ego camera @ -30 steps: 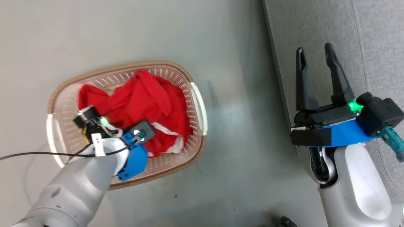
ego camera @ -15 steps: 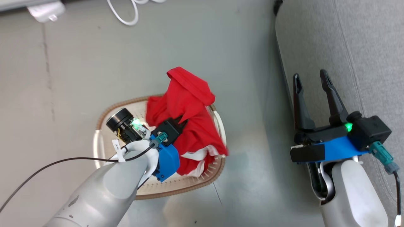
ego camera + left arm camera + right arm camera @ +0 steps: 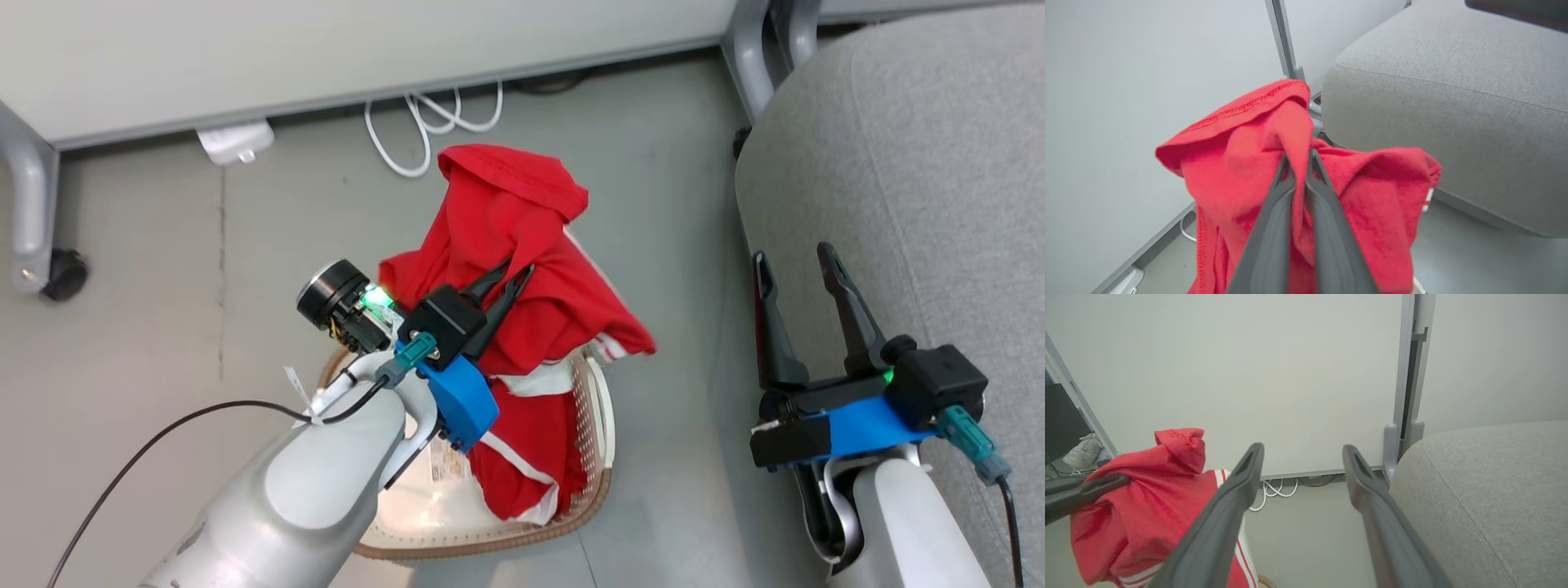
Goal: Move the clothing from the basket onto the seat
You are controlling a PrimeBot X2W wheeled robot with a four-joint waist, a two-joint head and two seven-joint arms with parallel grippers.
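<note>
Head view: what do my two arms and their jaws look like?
Both arms have smooth pale grey forearms, a blue wrist bracket, black housing with a green light, and two long, dark, tapered jaws. The left arm carries a round black camera lens, a teal connector and a thin black cable with a white tag. The right arm has a teal connector with black cable.

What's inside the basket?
Red clothing hangs into the basket, pinched higher up by the left gripper. A label sticker shows on its pale inside. The left arm and the cloth cover the rest.
</note>
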